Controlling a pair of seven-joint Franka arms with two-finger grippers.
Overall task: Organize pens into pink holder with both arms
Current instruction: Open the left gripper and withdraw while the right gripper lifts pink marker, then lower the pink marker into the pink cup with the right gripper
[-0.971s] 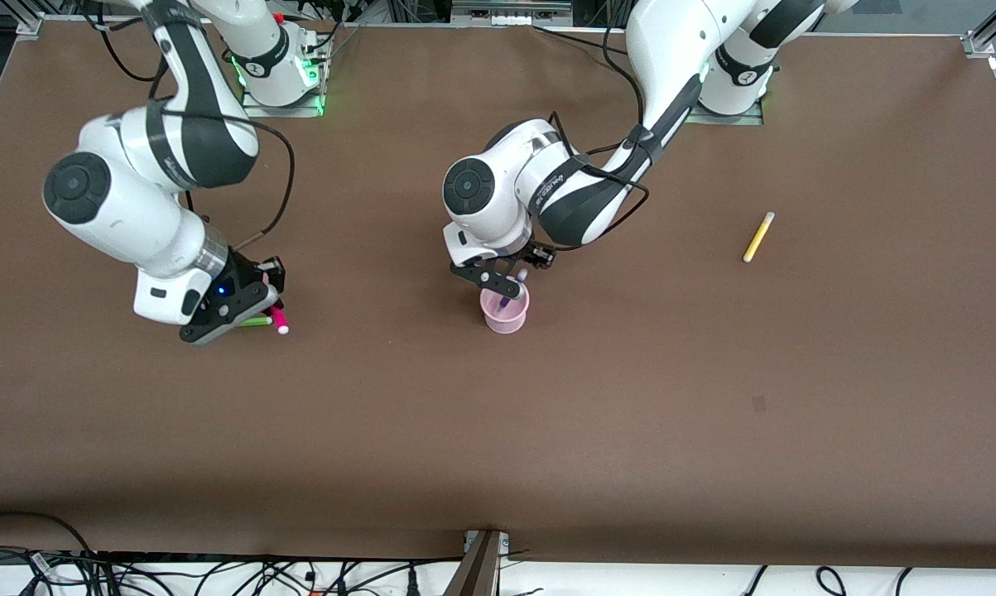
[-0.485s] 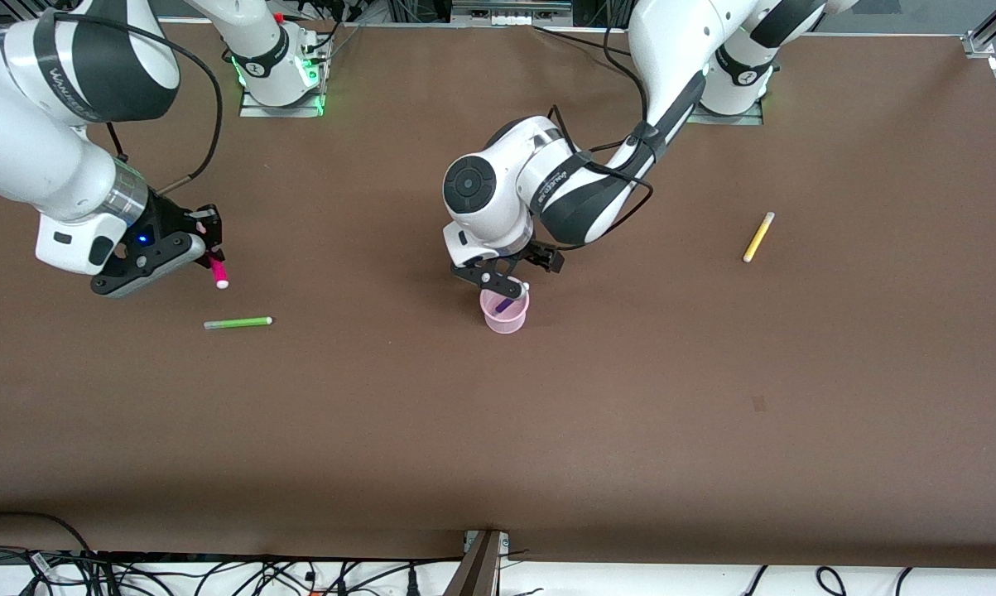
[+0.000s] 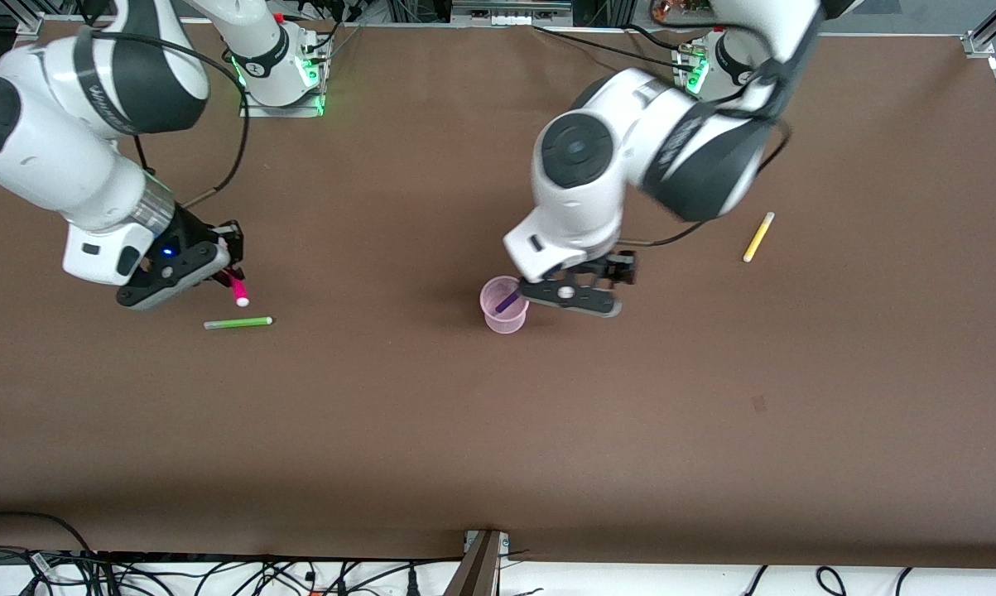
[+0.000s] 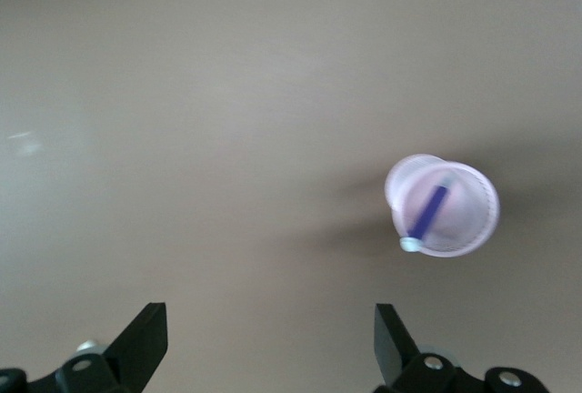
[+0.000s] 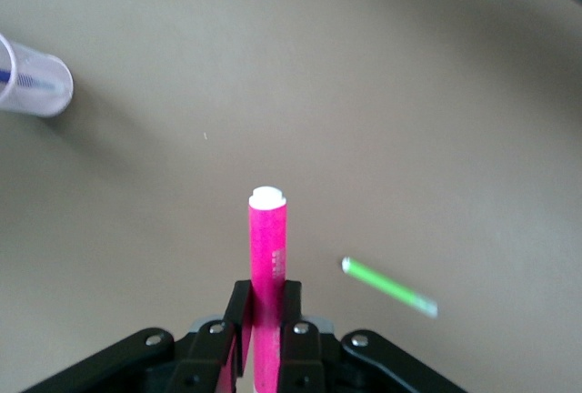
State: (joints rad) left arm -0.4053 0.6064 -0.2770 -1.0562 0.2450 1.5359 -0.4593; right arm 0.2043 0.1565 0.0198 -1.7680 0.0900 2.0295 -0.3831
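Note:
The pink holder (image 3: pixel 503 305) stands mid-table with the purple pen (image 3: pixel 507 301) leaning inside it; the same holder (image 4: pixel 443 206) and purple pen (image 4: pixel 427 214) show in the left wrist view. My left gripper (image 3: pixel 579 294) hangs open and empty just beside the holder, toward the left arm's end. My right gripper (image 3: pixel 220 273) is shut on the magenta-pink pen (image 3: pixel 237 290), held in the air above the table near the green pen (image 3: pixel 238 322). In the right wrist view the magenta pen (image 5: pixel 267 256) sticks out from between the fingers. The yellow pen (image 3: pixel 757 237) lies toward the left arm's end.
The table (image 3: pixel 498 430) is a brown mat. A metal bracket (image 3: pixel 481 563) and cables sit along the edge nearest the front camera. The arm bases (image 3: pixel 282 74) stand at the table's opposite edge.
My left gripper opened, left the purple pen in the holder and rose sideways off it. My right gripper lifted the magenta-pink pen off the table, leaving the green pen lying.

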